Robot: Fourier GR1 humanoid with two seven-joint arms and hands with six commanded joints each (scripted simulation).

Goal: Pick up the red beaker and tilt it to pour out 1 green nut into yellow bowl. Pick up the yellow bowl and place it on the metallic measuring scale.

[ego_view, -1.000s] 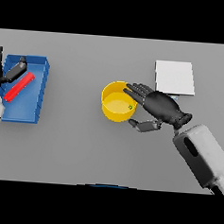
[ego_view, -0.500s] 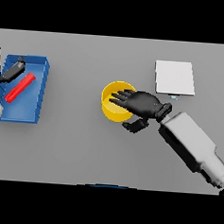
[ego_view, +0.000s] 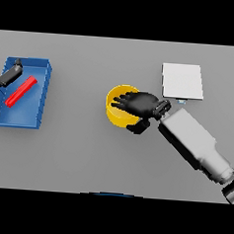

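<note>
The yellow bowl stands mid-table. My right hand lies across its top, fingers stretched out to the left over the opening and the thumb down by the near rim. What is inside the bowl is hidden. The red beaker lies on its side in a blue tray at the far left. At the tray's far-left corner, beside the beaker and not touching it, is my left hand with relaxed fingers. The metallic scale is a pale square plate at the back right. No green nut shows.
The right forearm runs from the lower right up to the bowl. Bare grey table lies between the tray and the bowl, and a short gap separates the bowl from the scale.
My right hand has slid left from beside the bowl to over its opening, covering most of it. The bowl and beaker stayed put, and the left hand moved slightly left.
</note>
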